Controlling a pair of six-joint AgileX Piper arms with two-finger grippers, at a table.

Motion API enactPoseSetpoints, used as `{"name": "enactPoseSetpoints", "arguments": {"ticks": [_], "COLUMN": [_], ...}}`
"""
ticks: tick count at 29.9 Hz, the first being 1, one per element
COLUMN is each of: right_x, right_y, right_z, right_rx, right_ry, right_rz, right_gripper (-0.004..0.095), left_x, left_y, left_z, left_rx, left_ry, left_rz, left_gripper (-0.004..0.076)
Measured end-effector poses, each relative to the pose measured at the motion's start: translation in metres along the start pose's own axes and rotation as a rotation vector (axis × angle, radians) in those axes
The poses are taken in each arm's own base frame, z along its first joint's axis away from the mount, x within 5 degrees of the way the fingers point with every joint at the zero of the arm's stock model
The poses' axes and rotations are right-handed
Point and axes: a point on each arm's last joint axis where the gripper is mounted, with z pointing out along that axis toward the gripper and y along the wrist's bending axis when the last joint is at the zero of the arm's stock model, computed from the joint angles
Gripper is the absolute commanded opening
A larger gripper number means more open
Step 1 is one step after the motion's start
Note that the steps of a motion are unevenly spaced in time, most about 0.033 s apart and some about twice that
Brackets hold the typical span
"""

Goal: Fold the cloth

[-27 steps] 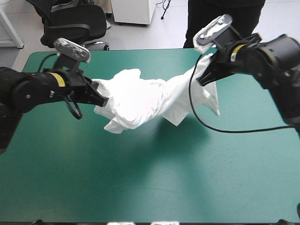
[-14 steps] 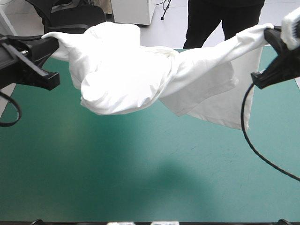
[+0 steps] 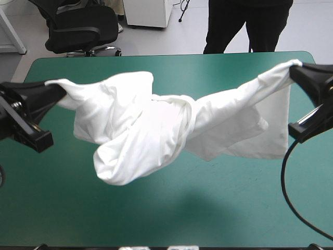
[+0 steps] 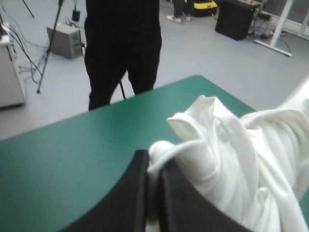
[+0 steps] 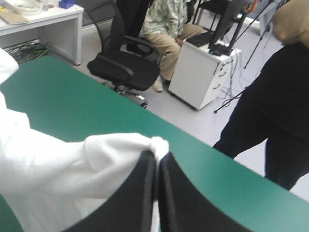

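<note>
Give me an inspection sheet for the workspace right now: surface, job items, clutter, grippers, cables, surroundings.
Surface: table, teal-green cover lying flat and unwrinkled.
Job's things: T-shirt, white, lifted and strung between the two grippers, twisted at the middle, its bulk sagging on the left arm's side; not spread, no fold made yet.
Clutter: nothing seen.
Grippers: left gripper shut on one end of the T-shirt; right gripper shut on the other end; both raised, near opposite side edges of the table.
Cables: some on the floor beyond the table, besides the robot's own.
Surroundings: a person in black trousers standing at the table's far edge.
</note>
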Motion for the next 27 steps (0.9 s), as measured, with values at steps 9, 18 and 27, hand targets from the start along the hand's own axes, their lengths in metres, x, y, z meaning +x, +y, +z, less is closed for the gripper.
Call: {"name": "enactPoseSetpoints", "arguments": {"ticks": [9,18,27], "right_x": [0.053,0.114,0.152], "right_y": [0.027,0.038,0.032], "right_z": [0.05,0.127,0.234], "right_rx": [-0.2,-0.22,-0.107], "right_ry": [0.244,0.558,0.675], "right_rz": [0.09,0.084,-0.04], "right_gripper": [-0.0017,-0.0017,-0.0017], "left_x": [0.081,0.157,0.199], "left_y": [0.003,0.021,0.053], "left_z": [0.038,0.094,0.187], "left_rx": [0.03,-0.082,-0.232], "left_ry": [0.297,0.62,0.722], "left_rz": [-0.148,-0.207,-0.122], "left_gripper": [-0.0017,-0.0017,-0.0017]}}
